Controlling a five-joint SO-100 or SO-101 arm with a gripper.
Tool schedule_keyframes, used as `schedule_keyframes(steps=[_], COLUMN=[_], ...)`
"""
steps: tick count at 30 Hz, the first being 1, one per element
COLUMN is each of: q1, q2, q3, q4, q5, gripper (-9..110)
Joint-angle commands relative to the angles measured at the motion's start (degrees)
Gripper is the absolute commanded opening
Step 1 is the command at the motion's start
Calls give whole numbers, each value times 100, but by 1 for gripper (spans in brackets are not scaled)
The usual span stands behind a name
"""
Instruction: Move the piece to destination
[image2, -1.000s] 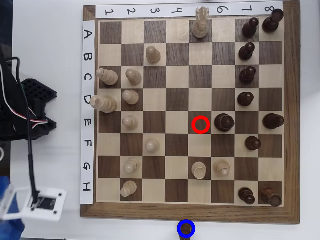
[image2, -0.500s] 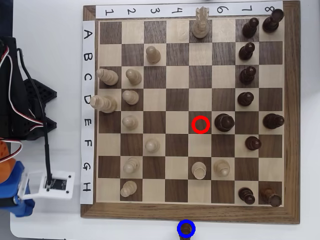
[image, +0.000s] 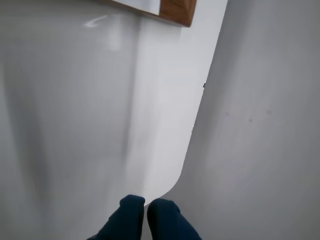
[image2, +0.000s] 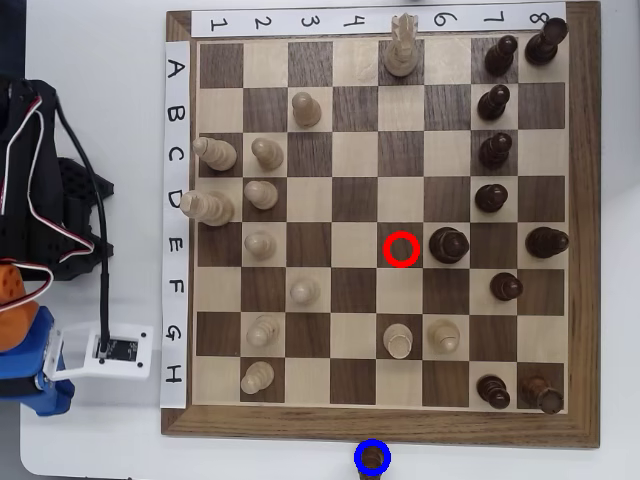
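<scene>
One dark pawn, the piece (image2: 372, 459), already sits inside the blue ring (image2: 372, 444) just below the chessboard's (image2: 380, 428) bottom frame on the white worktop (image2: 100, 440), right at the lower edge of the overhead view. So by my read the move itself looks done. The red ring (image2: 401, 249) on the board is empty, with a bigger dark piece (image2: 448, 243) on the square just right of it.

The end effector (image: 146, 204) has its two dark blue tips pressed together with nothing between them, hanging over the worktop's rounded corner, and only a corner of the board's frame (image: 175, 11) shows at the top of the wrist view. In the overhead view the arm (image2: 30, 340) is off the board's left side, near the G label.

What could go wrong: the pawn stands really close to the worktop edge, so any bump or cable snag from the arm swinging back past the board could tip it or knock it out of the ring.
</scene>
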Motion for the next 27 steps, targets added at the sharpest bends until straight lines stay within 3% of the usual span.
schedule_keyframes(steps=[1, 27], q1=[149, 185], q2=[756, 765], q3=[-53, -44], q4=[791, 756], q5=[-149, -62], gripper=[0, 0])
